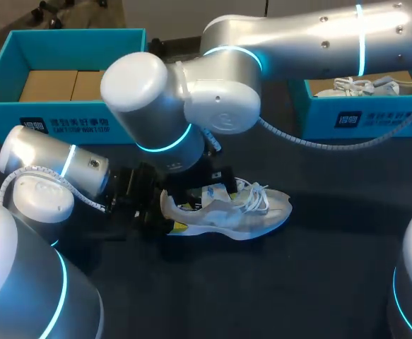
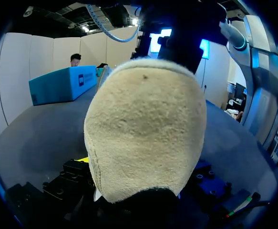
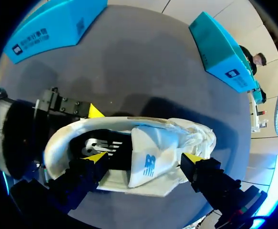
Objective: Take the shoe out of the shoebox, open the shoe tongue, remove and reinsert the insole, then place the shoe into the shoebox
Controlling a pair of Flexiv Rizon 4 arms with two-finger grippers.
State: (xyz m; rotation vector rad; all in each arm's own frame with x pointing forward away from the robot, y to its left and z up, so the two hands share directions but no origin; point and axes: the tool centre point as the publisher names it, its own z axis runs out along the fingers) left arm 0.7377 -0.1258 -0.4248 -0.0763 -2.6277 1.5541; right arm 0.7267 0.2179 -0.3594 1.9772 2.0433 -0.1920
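With the sneaker point(image 1: 251, 212) out on the tabletop point(image 1: 319, 282) and our left gripper point(image 1: 169, 219) at its heel, grip unclear, our right gripper point(image 3: 145, 157), spread apart, must next draw the tongue point(image 3: 150, 143) open.

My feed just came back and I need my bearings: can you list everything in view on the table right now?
shoe: 1, white with a beige heel, mid-table between both grippers
second shoe: 1 visible, white, inside the right shoebox
left shoebox: 1, teal, far left of the table
right shoebox: 1, teal, far right of the table
cardboard: brown, inside the left shoebox
table: 1, dark grey, under everything
left gripper: 1, black, at the shoe's heel
right gripper: 1, black with yellow tips, open over the shoe, tips astride the tongue
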